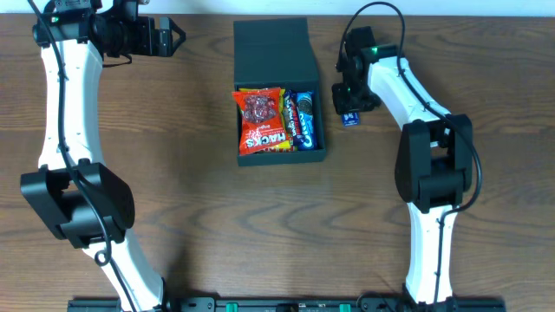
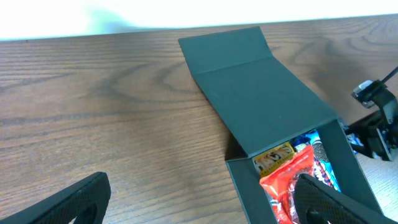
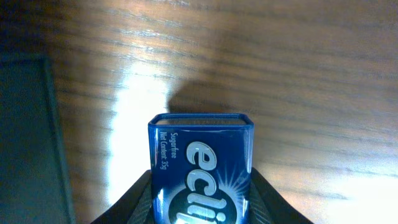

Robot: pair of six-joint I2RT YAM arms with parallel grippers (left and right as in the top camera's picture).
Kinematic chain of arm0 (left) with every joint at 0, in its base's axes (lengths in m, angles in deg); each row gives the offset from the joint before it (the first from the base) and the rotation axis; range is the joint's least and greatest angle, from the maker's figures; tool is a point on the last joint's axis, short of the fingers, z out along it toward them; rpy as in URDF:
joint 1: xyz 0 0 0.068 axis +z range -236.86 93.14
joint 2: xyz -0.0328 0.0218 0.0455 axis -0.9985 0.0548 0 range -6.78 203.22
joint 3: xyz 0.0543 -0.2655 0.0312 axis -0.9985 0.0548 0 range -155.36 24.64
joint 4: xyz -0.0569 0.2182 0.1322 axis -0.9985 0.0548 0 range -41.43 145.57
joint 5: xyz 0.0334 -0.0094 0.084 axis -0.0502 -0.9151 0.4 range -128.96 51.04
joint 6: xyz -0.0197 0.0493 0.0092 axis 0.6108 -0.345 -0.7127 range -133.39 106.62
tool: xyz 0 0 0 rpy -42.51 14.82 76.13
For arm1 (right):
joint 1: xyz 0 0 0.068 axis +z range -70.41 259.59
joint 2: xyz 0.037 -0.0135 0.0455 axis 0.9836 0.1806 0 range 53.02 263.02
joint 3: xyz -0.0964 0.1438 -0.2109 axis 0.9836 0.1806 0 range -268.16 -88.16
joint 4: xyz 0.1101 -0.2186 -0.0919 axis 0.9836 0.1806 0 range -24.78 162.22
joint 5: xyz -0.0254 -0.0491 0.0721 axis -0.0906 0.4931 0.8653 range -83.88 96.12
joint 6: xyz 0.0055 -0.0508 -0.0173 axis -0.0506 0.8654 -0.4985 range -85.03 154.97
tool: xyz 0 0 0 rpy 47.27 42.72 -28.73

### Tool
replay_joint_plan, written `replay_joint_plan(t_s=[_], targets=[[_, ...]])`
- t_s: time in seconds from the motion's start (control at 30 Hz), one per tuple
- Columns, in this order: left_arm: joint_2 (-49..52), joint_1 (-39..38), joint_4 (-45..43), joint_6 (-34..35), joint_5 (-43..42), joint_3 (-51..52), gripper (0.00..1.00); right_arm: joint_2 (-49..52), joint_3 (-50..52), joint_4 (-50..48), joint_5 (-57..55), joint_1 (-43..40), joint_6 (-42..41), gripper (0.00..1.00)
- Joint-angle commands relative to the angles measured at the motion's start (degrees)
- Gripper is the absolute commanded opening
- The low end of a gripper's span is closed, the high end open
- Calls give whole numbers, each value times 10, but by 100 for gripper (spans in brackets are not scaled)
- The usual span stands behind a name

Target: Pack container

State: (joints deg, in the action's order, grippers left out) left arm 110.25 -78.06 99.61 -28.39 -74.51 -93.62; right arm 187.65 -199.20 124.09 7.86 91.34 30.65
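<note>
The dark teal-green container (image 1: 316,158) lies at the table's centre with its flap lid (image 1: 272,50) open toward the far edge. Inside are a red snack packet (image 1: 262,120), a yellow packet (image 1: 290,111) and a blue Oreo packet (image 1: 304,120). The container also shows in the left wrist view (image 2: 245,180), with the lid (image 2: 261,96) laid flat. My right gripper (image 1: 350,113) is shut on a blue Eclipse mint tin (image 3: 200,162), just right of the container, close above the table. My left gripper (image 1: 172,36) is open and empty, at the far left of the container.
The brown wooden table (image 1: 173,156) surrounds the container. The container's wall (image 3: 28,137) shows at the left edge of the right wrist view. The right arm (image 2: 379,118) shows at the right edge of the left wrist view.
</note>
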Motion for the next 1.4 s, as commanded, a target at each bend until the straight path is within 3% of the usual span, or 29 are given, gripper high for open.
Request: replay_joint_plan(t_s=[0.0,0.17,0.33,0.37,0.43,0.5,0.53,0.67,0.7,0.8,0.9,0.93,1.03,1.13,1.37], targets=[[2,2,1,0,6,-11,95,-9,-83,38,3,12,1,15],[2,2,1,0,10,-11,95,-39,-196,110,32,51,1,13],[2,2,2,0,17,-11,95,-42,-203,145,43,96,-55,14],[2,2,2,0,17,-11,95,-42,-199,151,43,102,-69,18],[2,2,1,-5,17,-11,95,-42,-199,160,43,114,-77,56],[2,2,1,-7,16,-11,95,-42,-200,159,43,118,-77,72],[2,2,1,-7,14,-11,95,-42,-200,159,43,119,-77,73],[2,2,1,-6,-7,-11,96,-42,-202,144,43,113,-77,66],[2,2,1,-6,-19,-11,100,-43,-202,135,43,109,-77,63],[2,2,2,-6,-47,-11,65,-46,-202,106,43,96,-76,50],[2,2,1,-6,-50,-11,6,-45,-202,90,41,85,-52,11],[2,2,0,-6,-49,-11,6,-45,-202,80,40,80,-45,2],[3,1,-11,-5,-50,-11,6,-45,-202,58,21,61,-49,1],[12,-4,-30,42,-41,-10,6,-40,-202,43,20,29,-53,1],[130,-26,-104,288,-47,-10,6,26,-201,-42,152,-58,-55,1]])
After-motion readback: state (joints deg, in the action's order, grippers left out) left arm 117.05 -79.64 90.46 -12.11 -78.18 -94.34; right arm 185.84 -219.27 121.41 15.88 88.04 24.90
